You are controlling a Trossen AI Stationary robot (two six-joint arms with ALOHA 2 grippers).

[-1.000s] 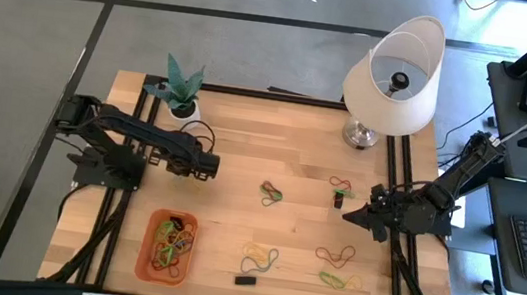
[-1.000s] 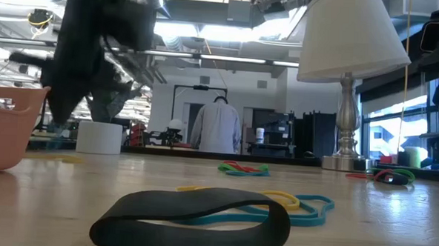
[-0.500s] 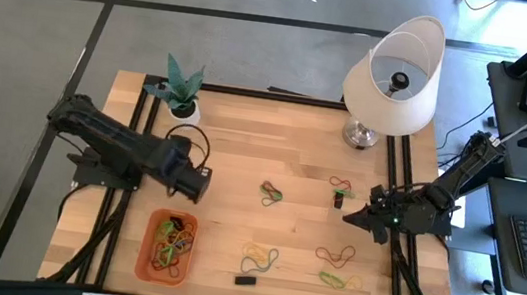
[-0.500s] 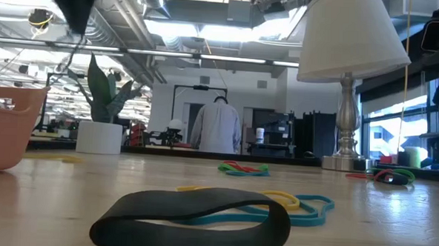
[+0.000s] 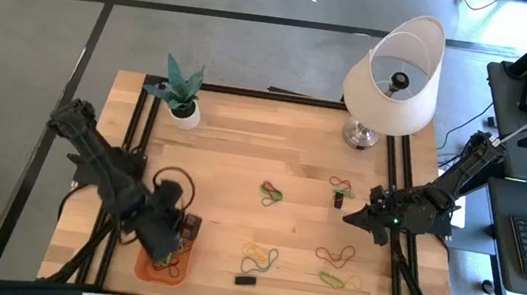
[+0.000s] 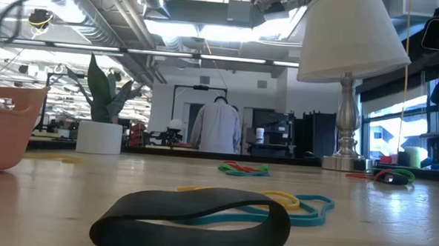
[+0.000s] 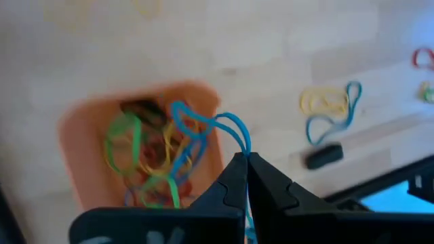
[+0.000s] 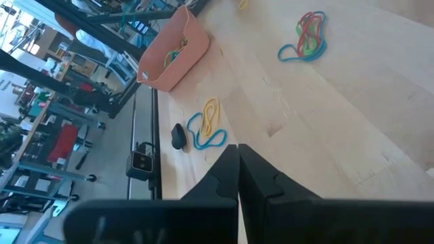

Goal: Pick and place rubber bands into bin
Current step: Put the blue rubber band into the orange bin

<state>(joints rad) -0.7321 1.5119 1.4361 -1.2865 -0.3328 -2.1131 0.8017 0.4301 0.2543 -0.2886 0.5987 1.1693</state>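
Note:
The orange bin (image 5: 148, 254) sits near the table's near-left corner, with several green, yellow and red rubber bands inside (image 7: 135, 152). My left gripper (image 5: 176, 246) hangs over the bin, shut on a blue rubber band (image 7: 203, 125). Loose rubber bands lie on the wood: a green-red pair (image 5: 271, 193), a yellow-blue pair (image 5: 258, 258), a red-green pair (image 5: 341, 185) and dark red and green-yellow ones (image 5: 336, 267). My right gripper (image 5: 347, 218) waits shut at the table's right side, well above the wood (image 8: 237, 150). My left gripper (image 7: 245, 161) pinches the blue rubber band by one end of its loop (image 7: 239, 139) between its shut fingertips, coming from above. The rest of the loop (image 7: 182, 156) trails over the bands in the bin; whether it rests on them cannot be told.
A small black piece (image 5: 245, 280) lies near the near edge, large in the low view (image 6: 193, 214). A white pot with a plant (image 5: 182, 105) stands far left and a lamp (image 5: 391, 78) far right. A person stands in the room beyond (image 6: 218, 127).
My left arm has swung from the table's middle-left toward the near edge and now stands over the bin, its gripper turned downward. It has left the low view. The right arm has kept still.

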